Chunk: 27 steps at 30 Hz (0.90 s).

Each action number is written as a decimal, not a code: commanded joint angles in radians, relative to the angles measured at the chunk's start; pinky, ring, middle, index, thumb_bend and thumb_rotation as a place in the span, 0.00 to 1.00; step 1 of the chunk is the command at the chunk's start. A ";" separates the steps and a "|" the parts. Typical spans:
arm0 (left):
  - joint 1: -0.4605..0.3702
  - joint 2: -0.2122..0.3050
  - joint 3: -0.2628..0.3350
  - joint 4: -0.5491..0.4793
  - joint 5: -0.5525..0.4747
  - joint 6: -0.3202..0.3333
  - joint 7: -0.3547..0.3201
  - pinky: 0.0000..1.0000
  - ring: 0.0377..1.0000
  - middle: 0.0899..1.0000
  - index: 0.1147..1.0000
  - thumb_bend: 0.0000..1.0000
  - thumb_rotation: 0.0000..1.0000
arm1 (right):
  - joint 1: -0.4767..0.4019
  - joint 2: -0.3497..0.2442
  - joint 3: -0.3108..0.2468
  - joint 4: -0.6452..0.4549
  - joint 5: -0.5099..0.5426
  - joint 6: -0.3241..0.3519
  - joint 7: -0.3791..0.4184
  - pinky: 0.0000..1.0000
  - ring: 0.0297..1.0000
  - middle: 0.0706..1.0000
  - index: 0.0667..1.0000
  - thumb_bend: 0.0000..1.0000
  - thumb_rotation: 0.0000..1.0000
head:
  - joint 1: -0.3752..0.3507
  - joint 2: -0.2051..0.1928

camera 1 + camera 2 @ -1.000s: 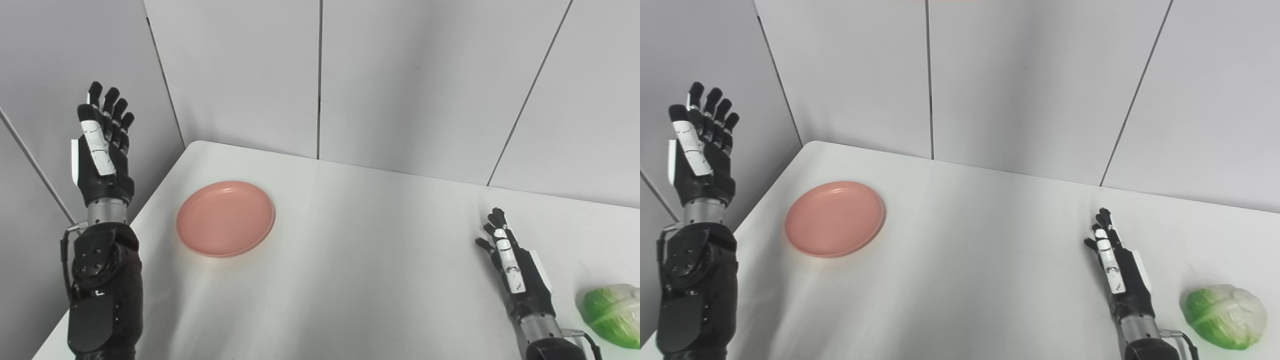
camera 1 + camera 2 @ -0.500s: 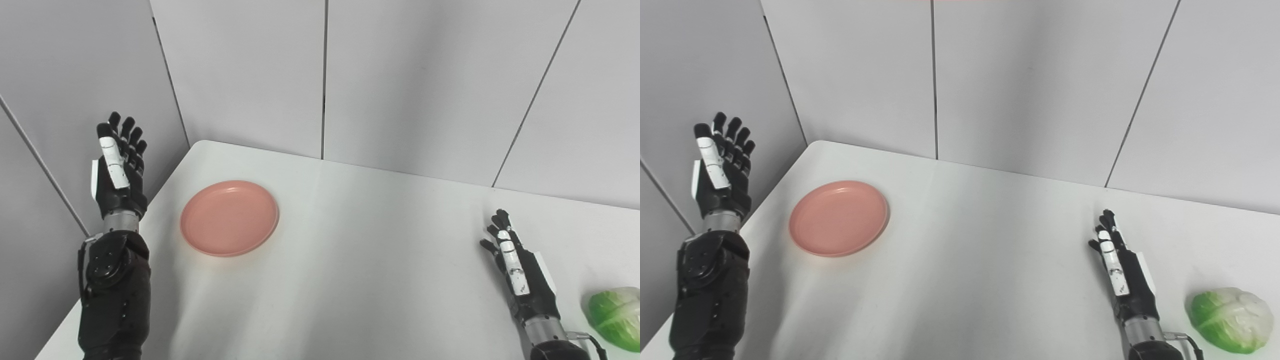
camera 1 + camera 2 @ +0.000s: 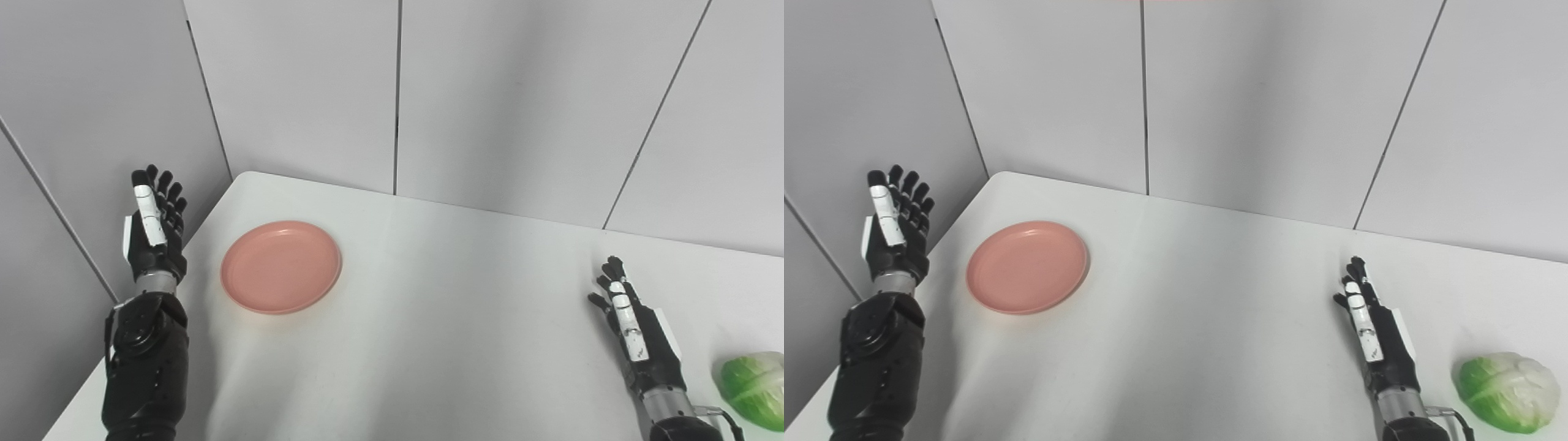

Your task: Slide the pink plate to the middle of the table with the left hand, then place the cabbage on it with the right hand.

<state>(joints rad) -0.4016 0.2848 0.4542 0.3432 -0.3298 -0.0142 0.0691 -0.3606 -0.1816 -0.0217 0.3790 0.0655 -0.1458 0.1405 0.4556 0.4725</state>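
The pink plate [image 3: 281,266] lies flat on the left part of the white table [image 3: 441,318]. My left hand [image 3: 153,223] is open and empty, fingers pointing up, raised beside the table's left edge, to the left of the plate and apart from it. The green and white cabbage [image 3: 1507,392] lies at the table's near right. My right hand [image 3: 1372,334] is open and empty, low over the table, just left of the cabbage and not touching it.
Grey wall panels [image 3: 490,92] stand behind the table, and another panel [image 3: 92,122] runs close along its left edge, right by my left hand. Bare tabletop lies between the plate and my right hand.
My left hand has come down and moved forward and right, nearer to the plate's left side. The camera shifted slightly early on. The right hand, plate and cabbage have stayed still.
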 commanded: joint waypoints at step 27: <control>-0.126 0.042 -0.006 0.385 -0.041 -0.115 -0.055 0.98 0.97 0.96 0.95 0.92 0.98 | 0.013 -0.011 -0.006 -0.024 -0.011 0.054 -0.008 0.96 0.96 0.97 0.98 0.20 1.00 | -0.003 0.011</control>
<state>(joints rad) -0.5102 0.3101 0.4507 0.7171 -0.3571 -0.1368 0.0313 -0.3586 -0.1816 -0.0238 0.3612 0.0649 -0.1149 0.1378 0.4525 0.4817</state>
